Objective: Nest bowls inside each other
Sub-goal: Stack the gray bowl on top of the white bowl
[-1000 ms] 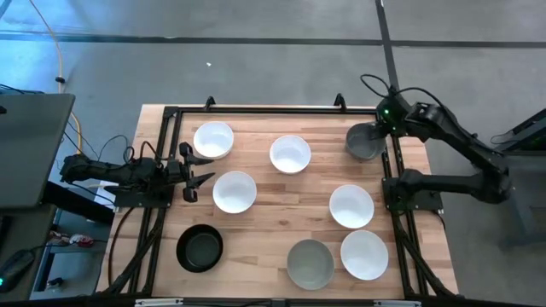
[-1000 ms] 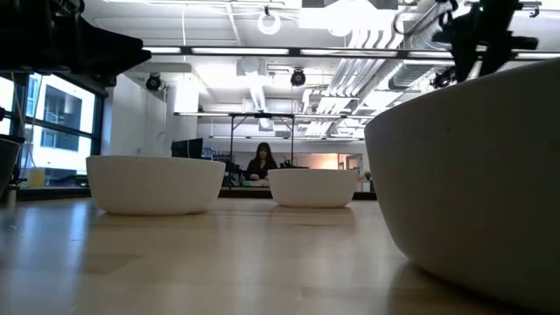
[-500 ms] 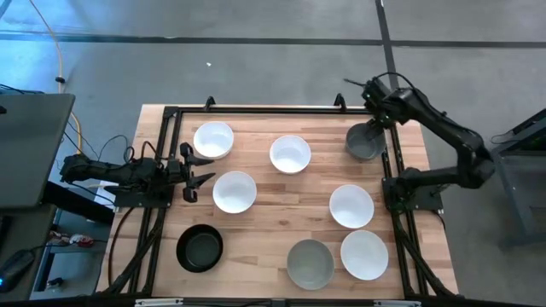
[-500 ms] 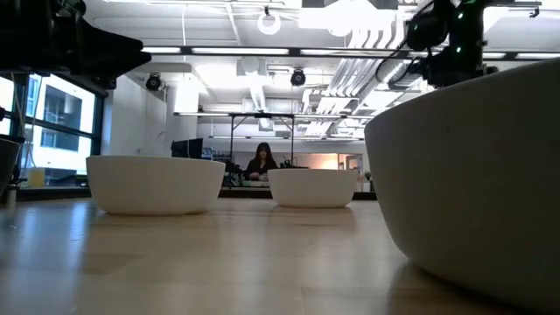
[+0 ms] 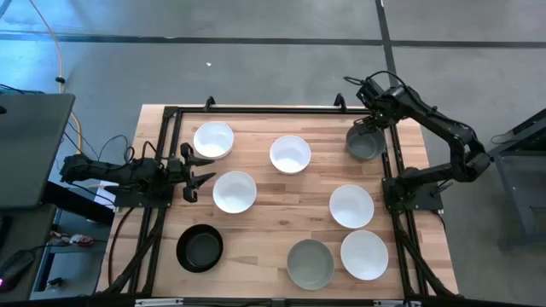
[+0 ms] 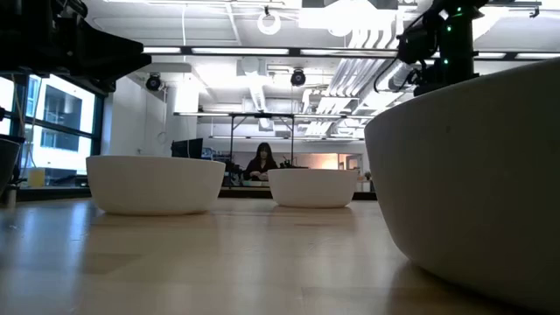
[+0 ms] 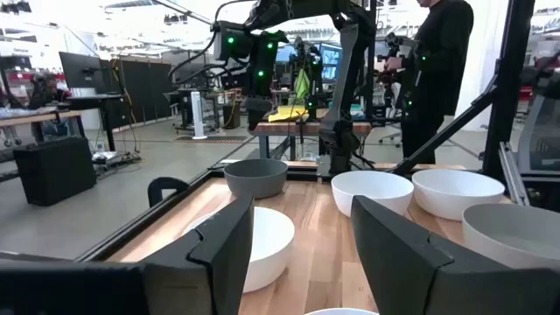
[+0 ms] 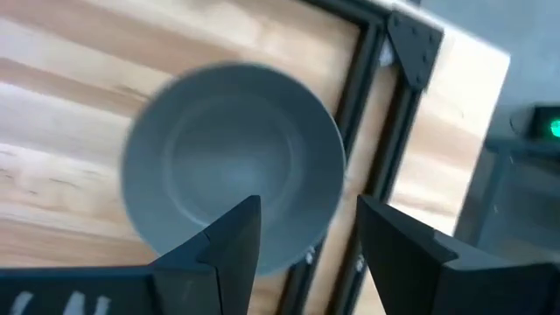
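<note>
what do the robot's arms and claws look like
Both arms are dark, jointed and slim, with black cables looping alongside. The right arm shows small green lights near its wrist. Each claw, left claw and right claw, ends in two black, wedge-shaped fingers.

Left arm [image 5: 111, 173]: dark, slender links; black cable loops along it; gripper [image 5: 198, 180] ends in two black tapered fingers [image 7: 223, 249], flat angular inner faces. Right arm [image 5: 444, 136]: matte black jointed links, bulkier housings at joints, thin black cables arching over upper link; small green indicator light near wrist [image 7: 261, 44]. Right gripper [image 5: 364, 124]: two dark wedge-shaped fingers [image 8: 229, 241], smooth, pointed tips. Both arm bases black, blocky.
</note>
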